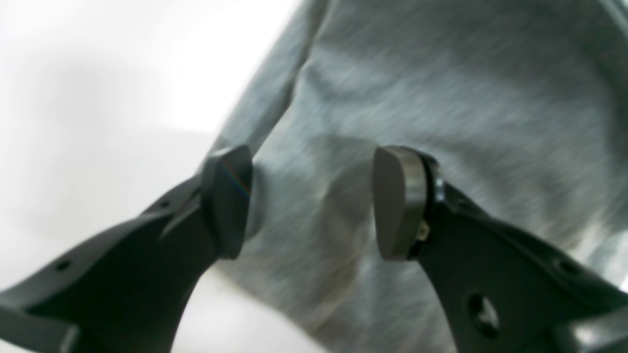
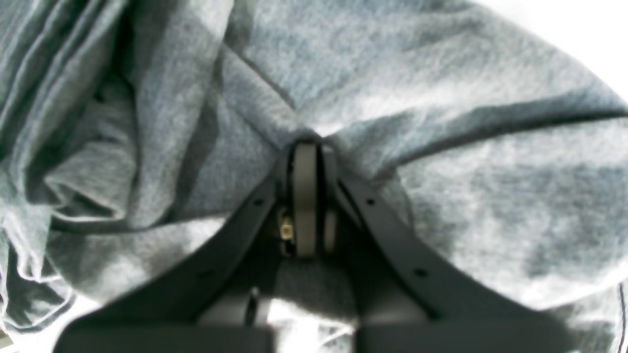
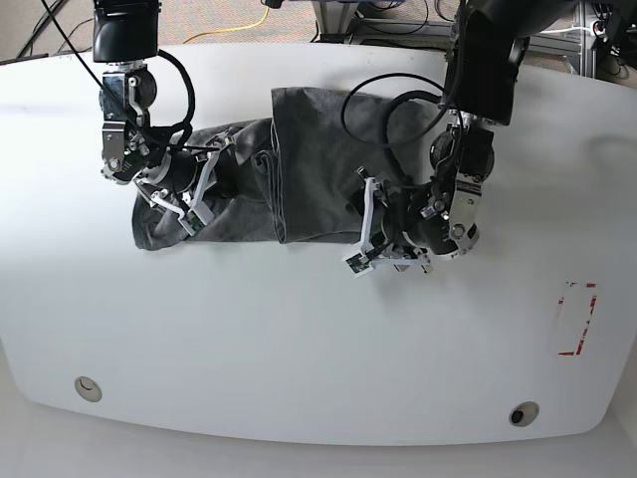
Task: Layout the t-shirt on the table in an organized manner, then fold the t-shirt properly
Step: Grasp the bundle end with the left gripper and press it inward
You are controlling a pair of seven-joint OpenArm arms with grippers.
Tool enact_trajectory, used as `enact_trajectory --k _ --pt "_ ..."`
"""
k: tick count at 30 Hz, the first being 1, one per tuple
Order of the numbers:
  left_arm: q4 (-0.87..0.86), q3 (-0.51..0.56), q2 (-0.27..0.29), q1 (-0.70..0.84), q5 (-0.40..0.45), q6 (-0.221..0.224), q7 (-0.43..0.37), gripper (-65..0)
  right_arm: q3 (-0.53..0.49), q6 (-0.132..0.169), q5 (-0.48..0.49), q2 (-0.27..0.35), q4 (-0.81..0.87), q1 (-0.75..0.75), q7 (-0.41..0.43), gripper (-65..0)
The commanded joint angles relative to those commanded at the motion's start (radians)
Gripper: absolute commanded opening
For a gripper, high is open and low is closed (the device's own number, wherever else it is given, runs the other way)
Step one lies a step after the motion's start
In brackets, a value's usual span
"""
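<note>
bunched t-shirt (image 3: 299, 174) on the table (image 3: 299, 349): soft, light cloth, best gripped at hems. right gripper (image 2: 305, 147) pinches a fold; left gripper (image 1: 314, 196) spread wide over cloth.

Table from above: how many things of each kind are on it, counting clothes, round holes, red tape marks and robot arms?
T-shirt: 1
Round holes in the table: 2, the left hole and the right hole
Red tape mark: 1
Robot arms: 2, with the left end effector and the right end effector
Total: 6
</note>
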Motion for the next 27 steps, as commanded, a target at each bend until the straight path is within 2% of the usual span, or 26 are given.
enact_trajectory --k 8,19,27 --pt "-0.002 0.003 -0.021 0.003 0.002 0.000 0.000 -30.1 0.000 0.000 0.002 0.000 0.000 0.000 0.000 -63.1" --pt "-0.107 0.000 -0.021 -0.008 0.002 0.000 -0.006 -30.3 0.000 0.000 0.005 0.000 -0.002 0.000 0.000 -63.1" --pt "-0.109 0.000 -0.021 -0.008 0.000 0.000 -0.006 -32.4 0.000 0.000 0.005 0.000 -0.002 0.000 0.000 -63.1"
